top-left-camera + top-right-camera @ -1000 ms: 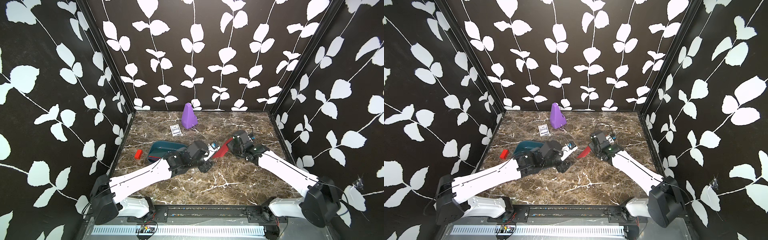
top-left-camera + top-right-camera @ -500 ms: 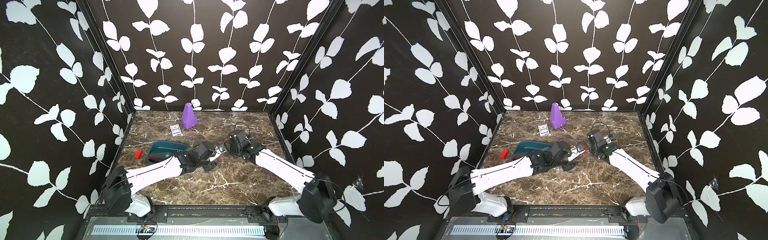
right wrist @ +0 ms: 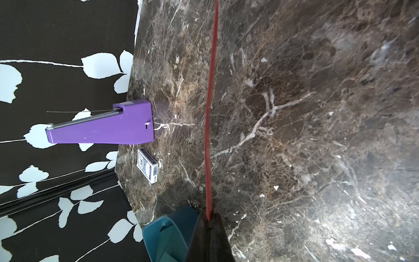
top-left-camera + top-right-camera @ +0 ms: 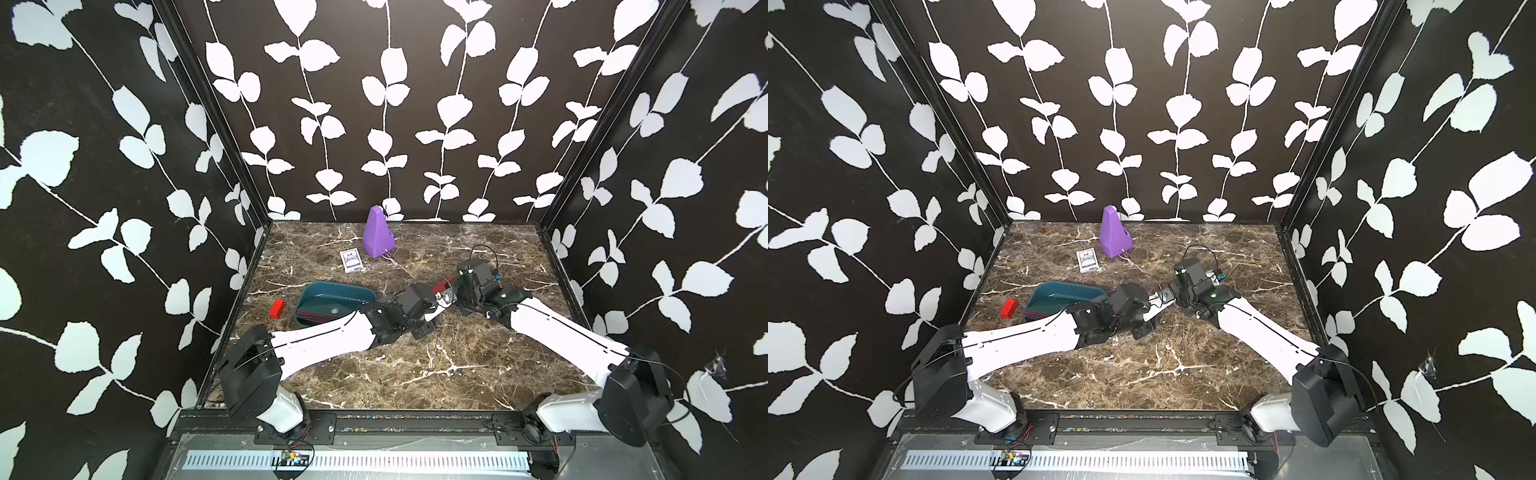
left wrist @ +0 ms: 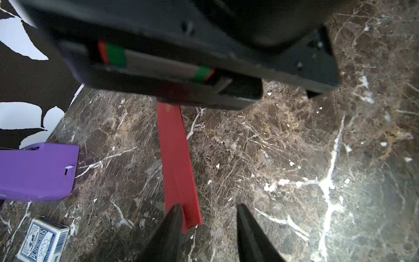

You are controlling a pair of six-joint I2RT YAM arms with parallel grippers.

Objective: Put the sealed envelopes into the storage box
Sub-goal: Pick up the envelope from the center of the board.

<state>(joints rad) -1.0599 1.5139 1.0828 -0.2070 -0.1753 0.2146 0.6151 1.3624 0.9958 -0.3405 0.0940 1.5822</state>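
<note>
Nearest, two arms reach in from the front edge of the marble table (image 4: 415, 374) and meet at mid-table with one red envelope (image 5: 176, 158) between them. The right gripper (image 3: 209, 221) is clamped on one end of it. The left gripper (image 5: 209, 211) has its fingers apart around the other end, which lies against one finger and clear of the other.

To the robot's left of that meeting point sits one teal box (image 4: 332, 287). It holds a stack with a dark green envelope (image 4: 332, 309) on top. The red and dark edges under it are too thin to count. One red block (image 4: 276, 308) lies near the box, on its outer side. Farther back is one pack of cards (image 4: 351, 261), then one purple pyramid (image 4: 376, 235) standing by the back wall.

Only the top views show the stack and the block. Of the held envelope they give just a sliver of red. The left wrist view shows its broad face, a gold mark near the right gripper, and the gap between the left fingers. The right wrist view shows it edge-on as a thin red line, with a corner of the box beside the shut fingers.
</note>
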